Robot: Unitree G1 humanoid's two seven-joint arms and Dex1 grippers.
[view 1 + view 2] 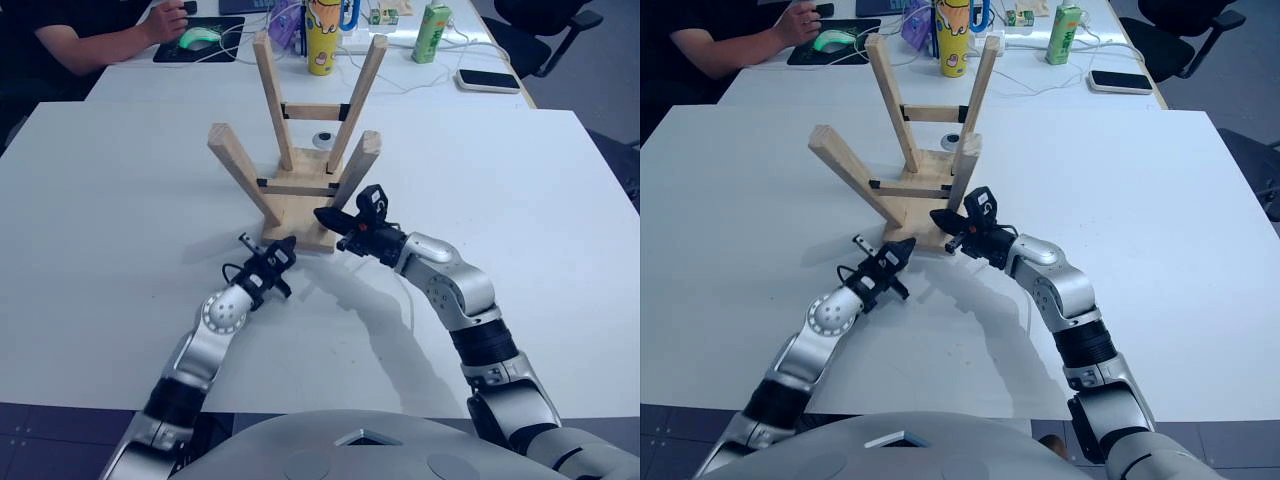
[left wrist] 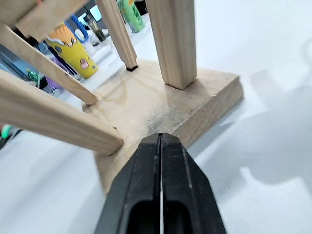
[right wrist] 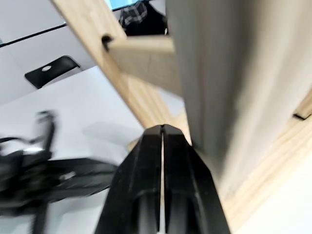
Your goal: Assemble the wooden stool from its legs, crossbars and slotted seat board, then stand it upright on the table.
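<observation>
While the stool [image 1: 300,170] rests upside down near the middle of the surface [image 1: 120,200], its seat board [image 1: 298,215] lies flat and all four legs point up, joined by crossbars [image 1: 312,111]. The near left leg [image 1: 243,173] leans out farther than the rest. It looks assembled, so what remains is probably turning it onto its feet.

The left gripper [image 1: 283,247] sits just at the board's near edge and the right gripper [image 1: 325,216] is close against the base of the near right leg [image 1: 355,170]. Both sets of jaws are closed and hold nothing.

To turn it over well, each set of jaws would need to open and take a firm hold low on a leg or on a crossbar, one arm on each side. Lifting together and rolling slowly should keep the legs from being levered out of their slots. The splayed left leg deserves care, as it may be the loosest joint. All four feet should land together.

Beyond the far edge stand a yellow cup [image 1: 321,40] and a phone [image 1: 487,79], well clear.
</observation>
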